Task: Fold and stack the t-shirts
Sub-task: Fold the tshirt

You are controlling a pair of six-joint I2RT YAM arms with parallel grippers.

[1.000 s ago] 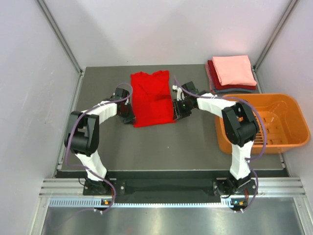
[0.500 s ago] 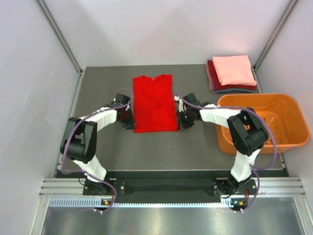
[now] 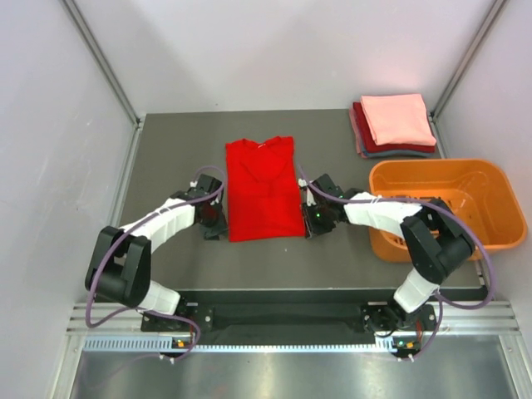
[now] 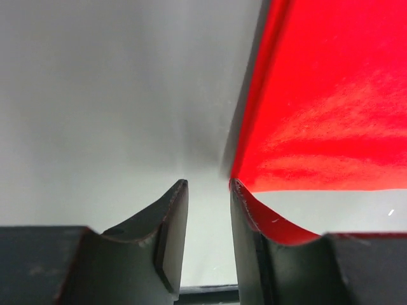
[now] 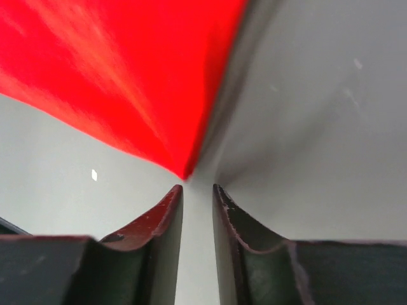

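Observation:
The bright red t-shirt (image 3: pixel 263 189) lies flat mid-table, folded into a long strip with its neck toward the far side. My left gripper (image 3: pixel 214 224) sits low at its near-left corner and my right gripper (image 3: pixel 315 223) at its near-right corner. In the left wrist view the left gripper (image 4: pixel 208 184) is open and empty, with the red cloth (image 4: pixel 331 101) just beyond its right fingertip. The right gripper (image 5: pixel 198 187) is also open, and the shirt's corner (image 5: pixel 127 70) lies just ahead of the tips. Folded t-shirts (image 3: pixel 397 121) are stacked at the far right, salmon-pink on top.
An orange plastic basket (image 3: pixel 440 165) stands at the right edge, close behind the right arm. The dark table (image 3: pixel 174 150) is bordered by pale walls on three sides. The stack sits in the far right corner, just beyond the basket.
Both grippers moved toward the near edge, dragging the red t-shirt with them. They have since let go of its near corners and now stand open.

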